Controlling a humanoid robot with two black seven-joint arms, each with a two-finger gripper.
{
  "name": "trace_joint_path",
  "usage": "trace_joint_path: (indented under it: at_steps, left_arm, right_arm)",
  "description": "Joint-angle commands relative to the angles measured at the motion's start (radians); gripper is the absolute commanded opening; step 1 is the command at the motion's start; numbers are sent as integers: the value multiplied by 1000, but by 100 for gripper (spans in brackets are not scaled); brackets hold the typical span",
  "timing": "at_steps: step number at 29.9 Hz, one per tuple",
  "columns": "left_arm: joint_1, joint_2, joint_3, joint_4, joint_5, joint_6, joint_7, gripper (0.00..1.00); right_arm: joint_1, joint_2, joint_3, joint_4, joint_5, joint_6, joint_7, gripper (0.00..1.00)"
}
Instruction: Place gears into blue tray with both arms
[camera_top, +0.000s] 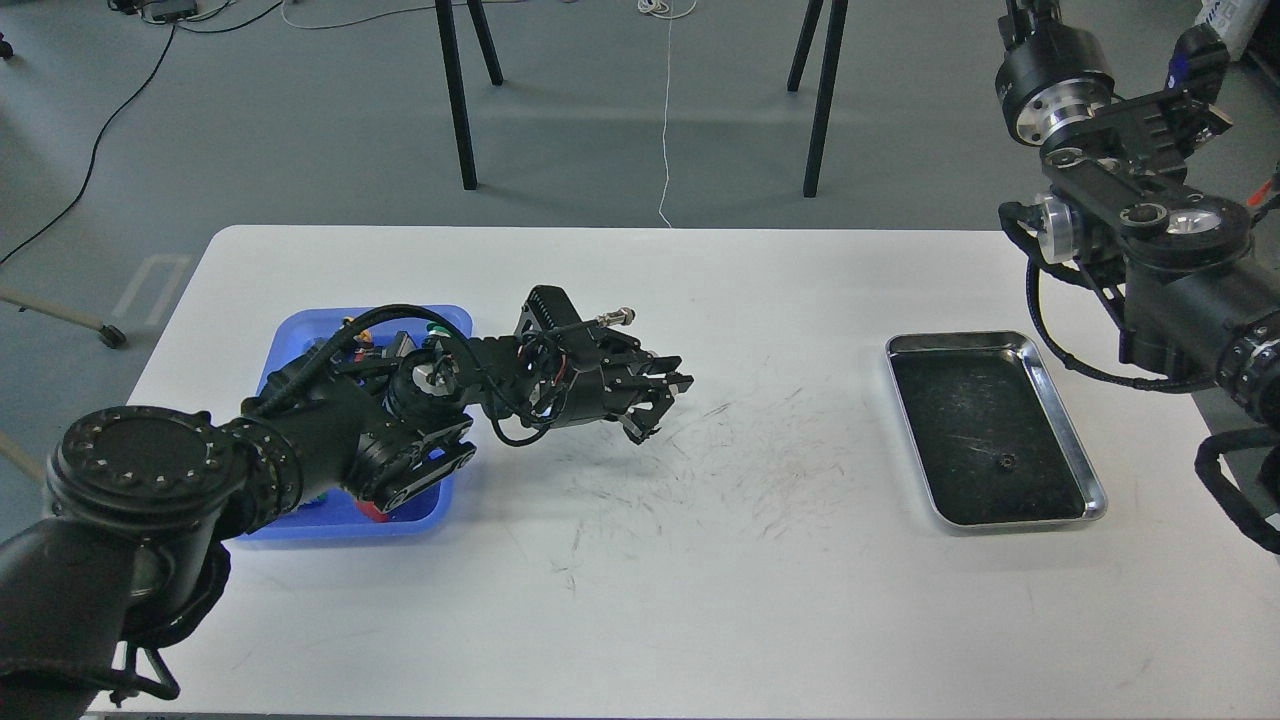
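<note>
One tiny black gear (1007, 461) lies in the steel tray (1068, 410) at the right. On the left side of the table is the blue tray (287, 347), largely covered by my left arm. My left gripper (661, 404) hovers over the scuffed middle of the table, just right of the blue tray. Its dark fingers (676, 381) point right, and I cannot make out whether anything sits between them. My right gripper (1185, 85) is raised high beyond the table's far right corner, its fingers out of view.
Coloured push-button switches (357, 325) lie in the blue tray, mostly hidden under my left arm. Black chair or stand legs (458, 95) rise from the floor behind the table. A white cord (665, 120) hangs near the far edge.
</note>
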Motion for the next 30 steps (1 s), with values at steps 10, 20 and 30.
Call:
trace_joint_path:
  at_steps: [10, 20, 30]
  left_arm:
    - [-58, 196, 3, -187, 0, -45, 0, 23]
    - [-70, 395, 6, -308, 7, -45, 0, 23]
    - [-67, 492, 6, -356, 14, -45, 0, 23]
  right_arm:
    - [-20, 2, -4, 10, -1, 23, 6, 97]
    - [-46, 11, -4, 10, -1, 23, 8, 97]
    - [-89, 9, -4, 69, -4, 66, 26, 97]
